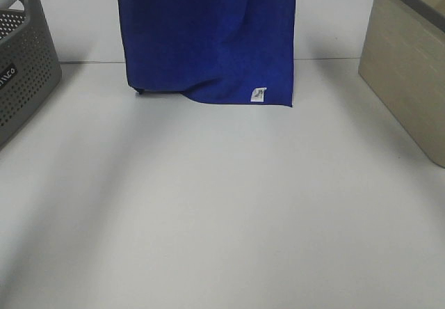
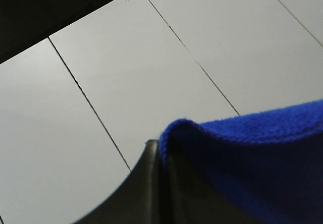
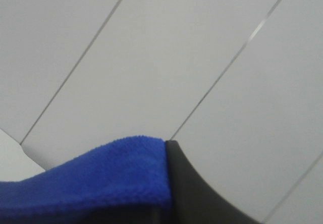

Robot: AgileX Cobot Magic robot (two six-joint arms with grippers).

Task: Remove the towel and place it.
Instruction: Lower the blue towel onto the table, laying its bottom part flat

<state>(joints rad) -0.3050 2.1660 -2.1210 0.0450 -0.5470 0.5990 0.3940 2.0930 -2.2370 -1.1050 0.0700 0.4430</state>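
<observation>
The towel (image 1: 208, 37) hangs as a blue sheet over the far middle of the table (image 1: 222, 211). Its top runs out of the high view, and its hem and white tag (image 1: 258, 94) sit low at the table's far part; whether the hem touches the surface I cannot tell. In each wrist view only a sliver of dark finger shows with cloth bunched against it. The left gripper (image 2: 160, 156) and right gripper (image 3: 169, 183) therefore look closed narrowly on the towel's upper edge, though the far side of each pinch is hidden. The main risk is a thin grip. If either gripper holds only the fluffy edge, a quick swing or a tug could pull a corner free, and the towel would drop in a heap. The hem hangs unevenly, with the left corner curled under. Dragging it across the table could fold it beneath the sheet and leave it wrinkled when laid down. If the arms move apart, the stretched cloth strains both pinches; if they close in, the middle sags and bunches. The grey basket (image 1: 24, 65) at the left and the beige bin (image 1: 407, 65) at the right flank the open table. A wide sideways sweep could brush the cloth against either rim and snag it or nudge the container.
</observation>
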